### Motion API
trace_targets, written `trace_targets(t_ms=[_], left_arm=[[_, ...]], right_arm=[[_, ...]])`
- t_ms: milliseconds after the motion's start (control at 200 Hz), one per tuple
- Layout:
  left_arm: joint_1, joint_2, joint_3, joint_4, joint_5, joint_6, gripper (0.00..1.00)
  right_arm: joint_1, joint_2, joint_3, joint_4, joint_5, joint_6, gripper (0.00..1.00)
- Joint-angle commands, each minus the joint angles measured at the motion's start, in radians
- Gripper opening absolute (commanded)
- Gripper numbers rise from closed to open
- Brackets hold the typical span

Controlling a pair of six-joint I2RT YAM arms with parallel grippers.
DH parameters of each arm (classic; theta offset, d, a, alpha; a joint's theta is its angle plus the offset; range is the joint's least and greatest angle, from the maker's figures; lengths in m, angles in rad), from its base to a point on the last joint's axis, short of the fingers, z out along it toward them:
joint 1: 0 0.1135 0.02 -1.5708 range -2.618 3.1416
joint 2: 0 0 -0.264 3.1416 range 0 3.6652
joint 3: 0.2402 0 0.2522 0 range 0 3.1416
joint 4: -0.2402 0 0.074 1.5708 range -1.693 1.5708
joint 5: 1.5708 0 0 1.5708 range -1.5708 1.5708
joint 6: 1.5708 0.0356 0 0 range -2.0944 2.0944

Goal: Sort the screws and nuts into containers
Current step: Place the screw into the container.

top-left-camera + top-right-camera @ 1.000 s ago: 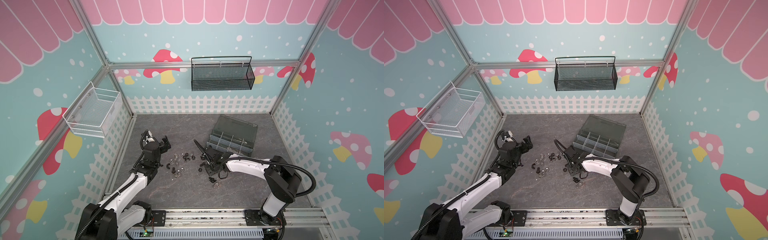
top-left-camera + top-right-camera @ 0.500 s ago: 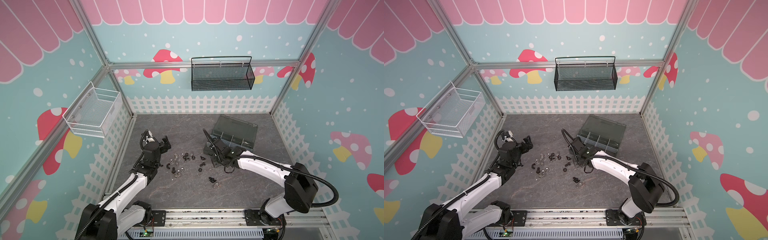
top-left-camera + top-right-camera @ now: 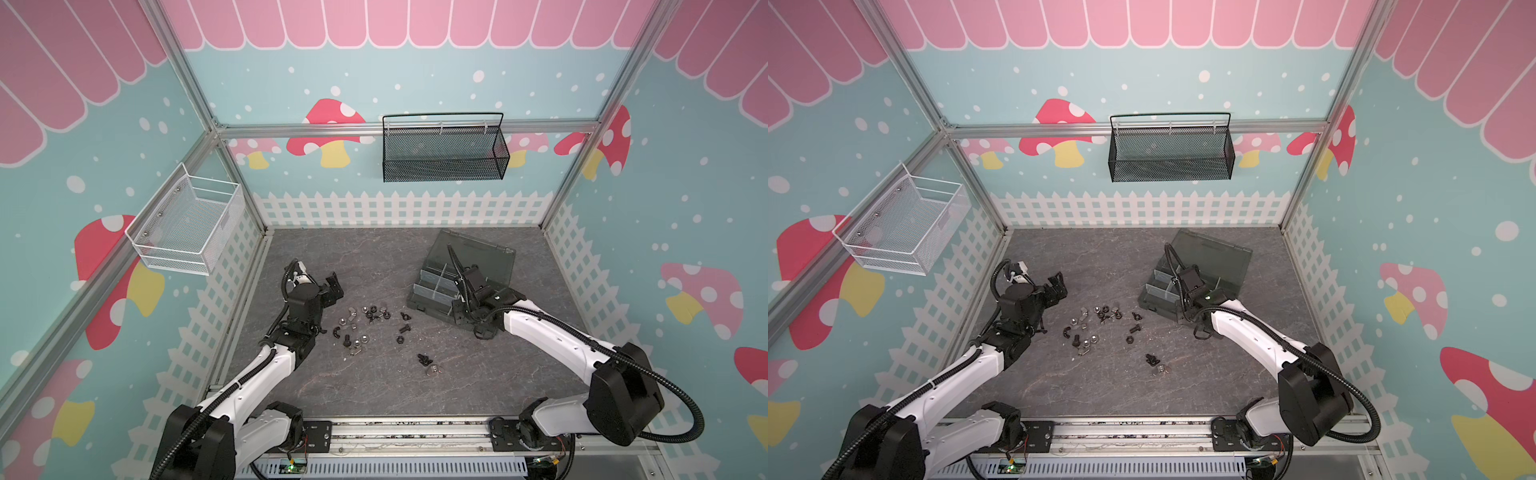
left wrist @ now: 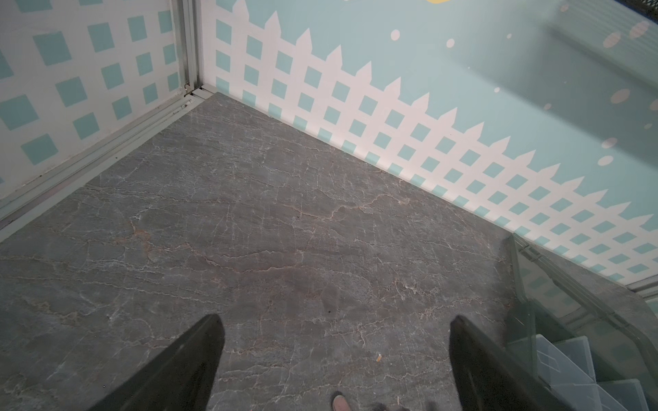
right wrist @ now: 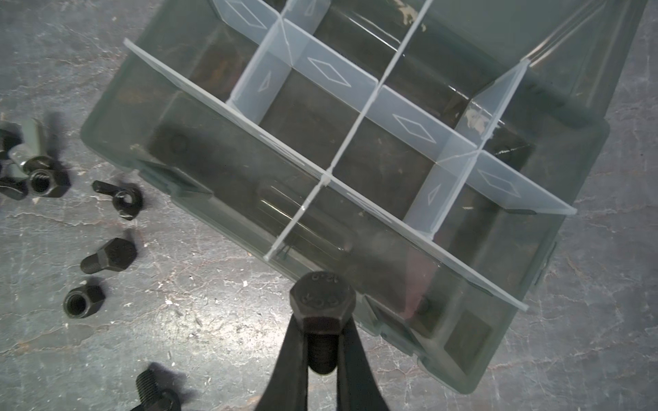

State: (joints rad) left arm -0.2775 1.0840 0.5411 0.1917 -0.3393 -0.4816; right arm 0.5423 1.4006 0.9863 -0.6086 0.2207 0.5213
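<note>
**bolt_fan:** So what's the scene, left to right?

**yam_watcher:** Left arm hangs over bare worktop, jaws spread wide with nothing between them. Just right of it the loose screws and nuts lie scattered on the worktop, black and silver all mixed up. Two more pieces sit apart from that bunch, closer to the front rail.

**bolt_fan:** And the box?

**yam_watcher:** Organizer box sits right of the scatter. Its lid is tipped open on the far side, and pale dividers split it into cells. Right arm reaches in over the box's front edge, jaws clamped on the threaded shank of a black hex-head screw. In the right wrist view the head pokes out past the tips, right at the box's near wall. Can't tell if it's over a cell or just outside it.
</note>
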Motion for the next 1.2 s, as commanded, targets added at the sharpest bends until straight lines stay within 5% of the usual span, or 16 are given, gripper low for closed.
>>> trace_targets(t_ms=[0,1001,1196], left_arm=[[-0.003,0.011,0.020,-0.007,0.010,-0.017,0.99],[-0.003,0.005,0.010,-0.020,-0.001,-0.014,1.00],[-0.003,0.004,0.012,-0.014,-0.007,-0.015,0.99]], right_arm=[[-0.022,-0.005,-0.011,-0.022,-0.012,0.008,0.00],[-0.134,0.164,-0.036,0.033,-0.054,-0.047,0.00],[-0.137,0.166,-0.044,0.037,-0.052,-0.045,0.18]])
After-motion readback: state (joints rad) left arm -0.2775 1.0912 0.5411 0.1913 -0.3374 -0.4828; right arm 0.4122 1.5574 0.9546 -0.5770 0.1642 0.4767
